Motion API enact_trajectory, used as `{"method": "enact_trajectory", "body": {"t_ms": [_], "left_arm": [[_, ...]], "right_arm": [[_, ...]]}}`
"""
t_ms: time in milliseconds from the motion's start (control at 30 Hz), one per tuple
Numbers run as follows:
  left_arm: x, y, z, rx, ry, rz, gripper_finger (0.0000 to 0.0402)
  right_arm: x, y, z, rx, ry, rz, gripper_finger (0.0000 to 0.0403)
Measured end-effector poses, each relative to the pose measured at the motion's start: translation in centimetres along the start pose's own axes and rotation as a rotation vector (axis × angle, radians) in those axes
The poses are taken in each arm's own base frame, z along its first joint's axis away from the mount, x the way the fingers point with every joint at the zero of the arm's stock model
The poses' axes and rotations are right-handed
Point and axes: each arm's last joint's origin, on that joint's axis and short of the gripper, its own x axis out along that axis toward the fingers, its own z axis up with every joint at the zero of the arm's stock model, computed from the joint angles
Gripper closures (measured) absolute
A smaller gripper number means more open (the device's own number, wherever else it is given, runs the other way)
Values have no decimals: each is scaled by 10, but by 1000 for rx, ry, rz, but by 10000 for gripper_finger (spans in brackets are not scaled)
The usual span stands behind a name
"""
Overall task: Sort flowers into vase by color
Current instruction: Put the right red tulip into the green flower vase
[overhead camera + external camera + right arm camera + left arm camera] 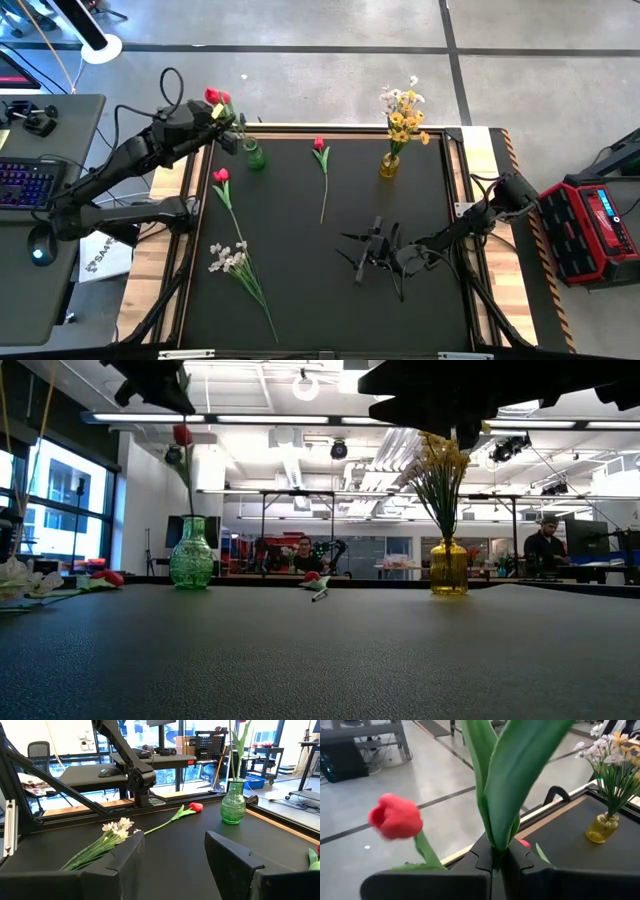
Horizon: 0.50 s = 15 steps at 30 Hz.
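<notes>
High view: left gripper (232,128), at eleven o'clock, clamps a red tulip (215,97) above the green vase (255,156); next, lower the stem in. Right gripper (375,250) waits open at five o'clock.

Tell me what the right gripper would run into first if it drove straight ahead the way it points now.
Probably the white blossom spray lying on the mat: it sits ahead of the open right gripper, slightly to one side. Past it lie a red tulip and the left arm's base. Depth is uncertain.
</notes>
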Motion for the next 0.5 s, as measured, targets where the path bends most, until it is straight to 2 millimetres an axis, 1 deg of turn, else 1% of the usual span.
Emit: {"method": "enact_trajectory", "body": {"t_ms": [200, 367, 433, 500], "left_arm": [[14, 1, -1, 19, 36, 39, 401], [33, 1, -3, 48, 82, 84, 398], [39, 2, -3, 51, 94, 101, 386], [44, 4, -5, 70, 120, 118, 363]], "right_arm": [[0, 0, 0, 7, 0, 0, 206], [0, 0, 0, 8, 0, 0, 206], [0, 0, 0, 8, 0, 0, 206], [0, 0, 0, 8, 0, 0, 206]]}}
